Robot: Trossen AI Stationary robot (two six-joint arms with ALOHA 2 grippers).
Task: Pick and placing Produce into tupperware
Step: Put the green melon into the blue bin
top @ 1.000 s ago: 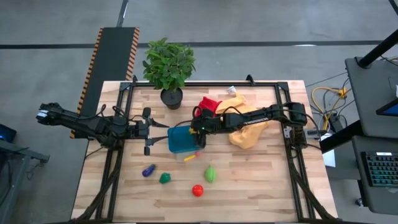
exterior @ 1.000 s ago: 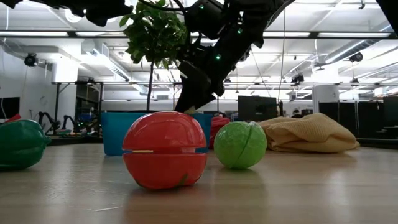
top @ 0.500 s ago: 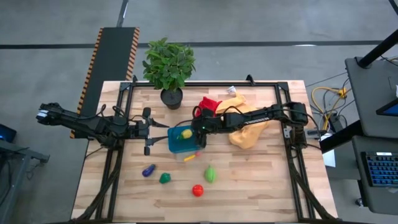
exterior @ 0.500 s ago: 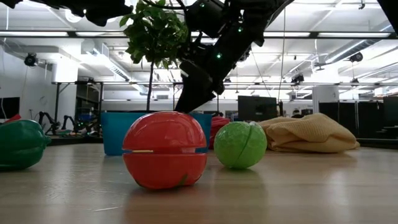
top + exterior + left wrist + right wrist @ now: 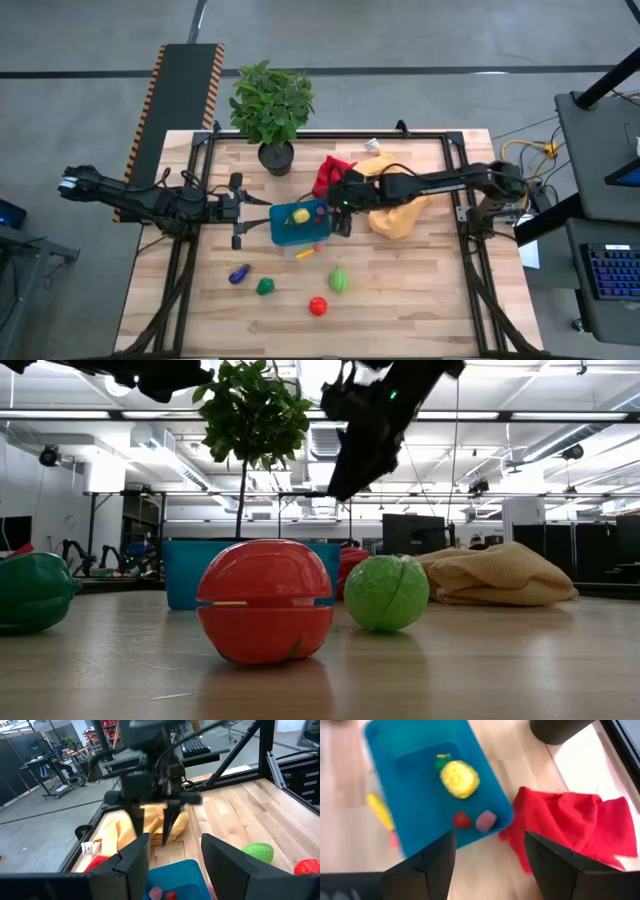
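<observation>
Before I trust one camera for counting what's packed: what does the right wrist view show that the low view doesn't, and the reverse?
Only the right wrist view shows inside the tupperware: a yellow piece, a small red piece and a pink piece. Only the low view shows the red ball, green ball and the plant's leaves. Both show the tupperware and the open right gripper.

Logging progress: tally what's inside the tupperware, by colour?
yellow piece: 1
red piece: 1
pink piece: 1
Total: 3 in the tupperware
</observation>
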